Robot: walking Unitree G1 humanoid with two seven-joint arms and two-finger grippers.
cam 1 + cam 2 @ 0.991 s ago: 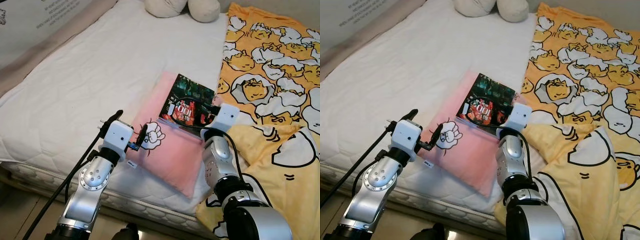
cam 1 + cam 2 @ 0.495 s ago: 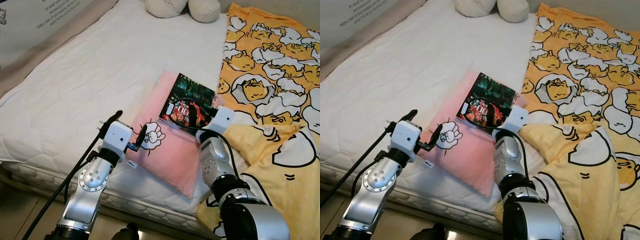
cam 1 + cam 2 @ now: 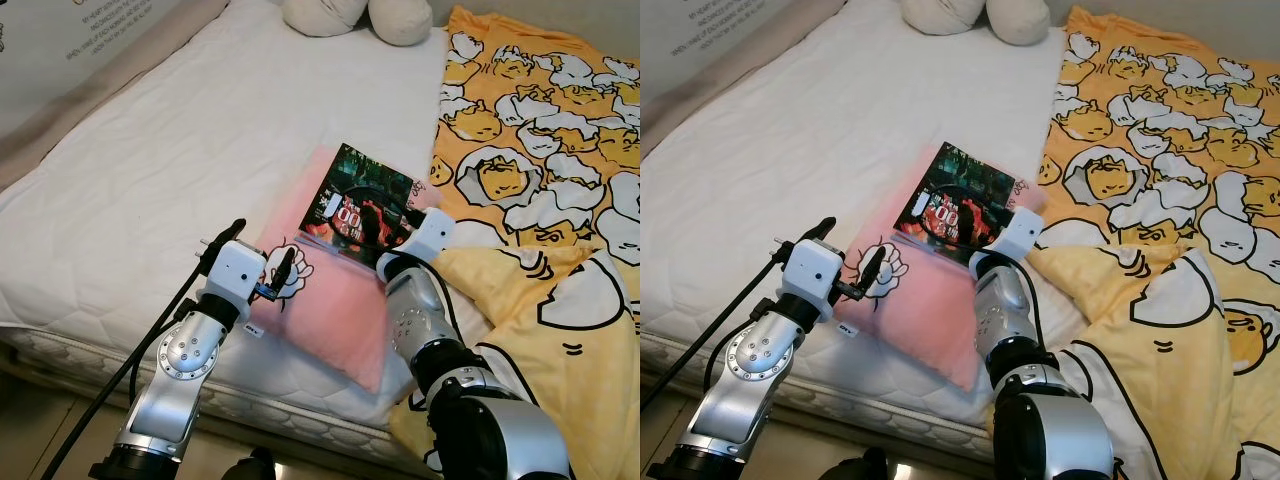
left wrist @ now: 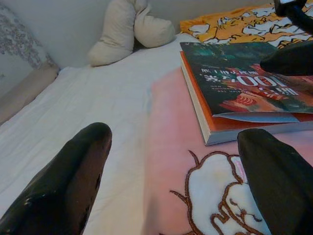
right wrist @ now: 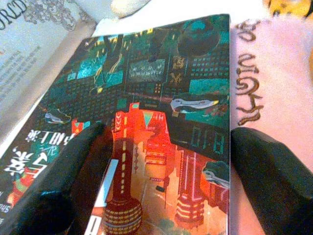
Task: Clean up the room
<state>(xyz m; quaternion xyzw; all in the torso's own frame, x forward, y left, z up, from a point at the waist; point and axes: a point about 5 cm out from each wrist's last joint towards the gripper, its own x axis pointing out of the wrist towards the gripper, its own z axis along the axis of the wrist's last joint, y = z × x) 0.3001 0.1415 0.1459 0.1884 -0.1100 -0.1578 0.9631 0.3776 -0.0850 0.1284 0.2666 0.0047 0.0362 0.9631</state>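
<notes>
Right wrist view showed the right gripper (image 5: 161, 181) spread wide over a dark paperback book (image 3: 368, 205) on a pink pillow (image 3: 335, 310); left gripper (image 3: 284, 275), at eight o'clock, gaped empty.

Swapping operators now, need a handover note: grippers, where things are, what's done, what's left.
Right gripper: open, fingers spread over the book's cover, not closed on it.
Left gripper: open, hovering at the left edge of the pink pillow, over its white cartoon print.
Book: lies flat on the pink pillow, on the white mattress.
Yellow egg-print blanket: rumpled on the right side of the bed, hanging over its near edge.
Done: nothing picked up yet.
Left: probably grasp the book and put it away, then pillow and blanket.
</notes>
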